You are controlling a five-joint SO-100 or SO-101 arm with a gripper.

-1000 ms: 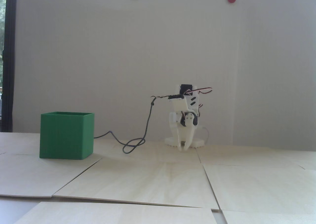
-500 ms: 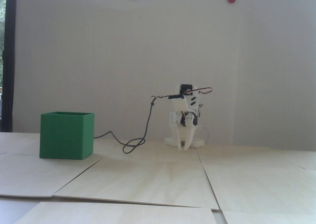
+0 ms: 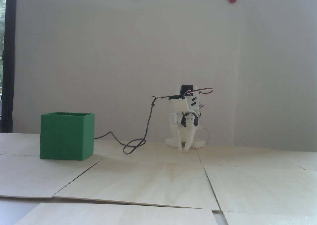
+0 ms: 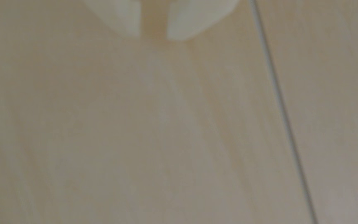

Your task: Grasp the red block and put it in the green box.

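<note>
Green box [image 3: 66, 135] left of arm; black cable [image 3: 138, 140] loops between.

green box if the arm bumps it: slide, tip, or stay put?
The green box looks thin-walled and open-topped, so probably light; it would likely slide on the smooth wooden boards. Its cube shape and flat base suggest tipping is unlikely unless struck near the rim.

No writing, label, brand or number can be read in either view.
</note>
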